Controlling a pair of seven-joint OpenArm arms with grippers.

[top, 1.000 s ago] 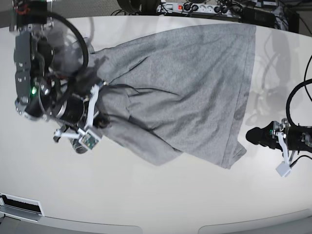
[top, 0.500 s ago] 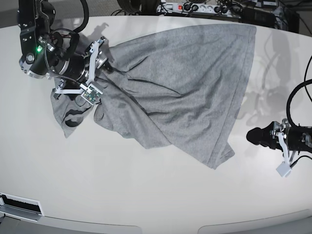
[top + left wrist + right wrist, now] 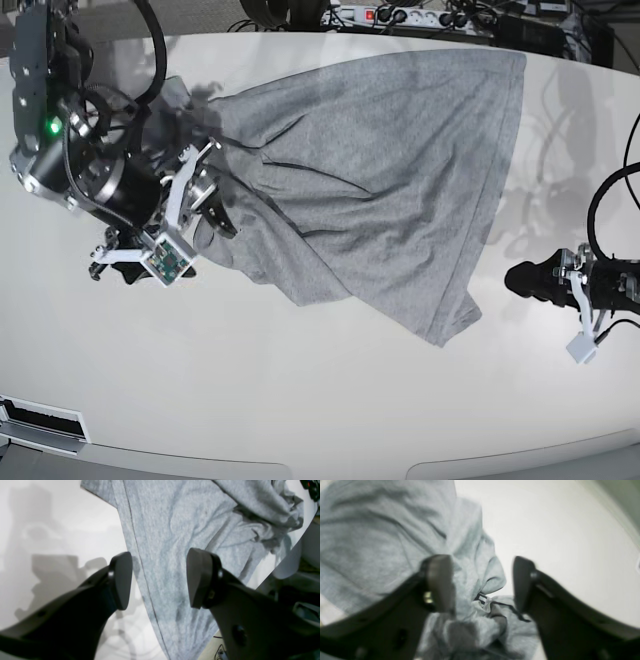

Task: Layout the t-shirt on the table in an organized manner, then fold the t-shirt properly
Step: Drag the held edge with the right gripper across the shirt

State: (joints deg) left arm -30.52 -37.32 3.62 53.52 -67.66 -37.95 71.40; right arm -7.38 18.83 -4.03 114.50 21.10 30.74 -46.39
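The heather-grey t-shirt (image 3: pixel 380 170) lies back-up on the white table (image 3: pixel 300 400), spread from the far right corner toward the left and rumpled at its left end. My right gripper (image 3: pixel 215 208) hangs over that bunched end. In the right wrist view the right gripper (image 3: pixel 481 585) is open, with crumpled t-shirt (image 3: pixel 382 542) folds and a bit of black print below the gap. My left gripper (image 3: pixel 515 280) rests right of the shirt's hem. In the left wrist view the left gripper (image 3: pixel 160 580) stands open above the hem of the t-shirt (image 3: pixel 175 525), holding nothing.
A power strip with cables (image 3: pixel 400 17) runs along the table's far edge. A black cable (image 3: pixel 600 200) loops by the left arm. A flat white fixture (image 3: pixel 40 420) sits at the front left edge. The bulky right arm (image 3: pixel 80 150) covers the table's left side.
The right gripper went from shut on the shirt's left end to open, swung to the far side and came back toward the front. The shirt's left end shifted. The left arm stayed still.
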